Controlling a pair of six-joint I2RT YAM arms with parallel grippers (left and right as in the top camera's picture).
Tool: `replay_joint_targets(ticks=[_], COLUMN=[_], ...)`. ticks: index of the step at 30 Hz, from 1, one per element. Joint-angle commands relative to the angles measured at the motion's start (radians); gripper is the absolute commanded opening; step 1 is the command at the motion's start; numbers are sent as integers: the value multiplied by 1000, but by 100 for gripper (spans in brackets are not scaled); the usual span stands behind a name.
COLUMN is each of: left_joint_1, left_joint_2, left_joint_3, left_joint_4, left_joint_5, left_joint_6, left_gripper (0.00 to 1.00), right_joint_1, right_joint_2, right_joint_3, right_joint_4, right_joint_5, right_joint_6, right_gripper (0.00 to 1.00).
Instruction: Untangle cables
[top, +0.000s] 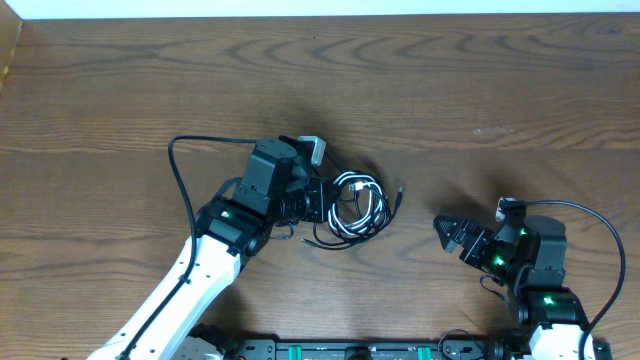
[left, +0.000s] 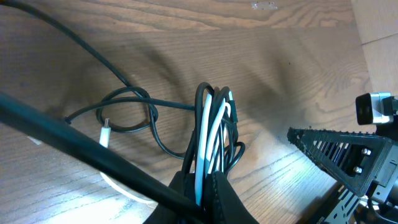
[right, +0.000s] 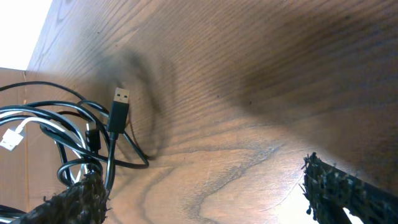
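While the cables (top: 356, 207) hang above mid-table (top: 520, 80) in one knotted coil, the left gripper (left: 202, 185) is clamped on several strands at once; a pull would likely cinch the knot; the loose USB plug (right: 119, 106) may snag; right gripper (top: 452, 236) wide open, empty, well apart.
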Motion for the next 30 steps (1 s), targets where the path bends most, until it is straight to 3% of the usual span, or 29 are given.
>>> replay_joint_targets(ticks=[1, 30], left_joint_1=[5, 5], left_joint_2=[2, 2], left_joint_3=[-4, -4], left_joint_4=[6, -2], left_joint_5=[-12, -12], left_joint_6=[13, -29], left_gripper=[8, 8], right_joint_1=[4, 4], right_joint_2=[-1, -1], right_joint_3=[15, 15], right_joint_4=[-1, -1], right_joint_5=[12, 12], right_joint_6=[-19, -19], right_gripper=[99, 99])
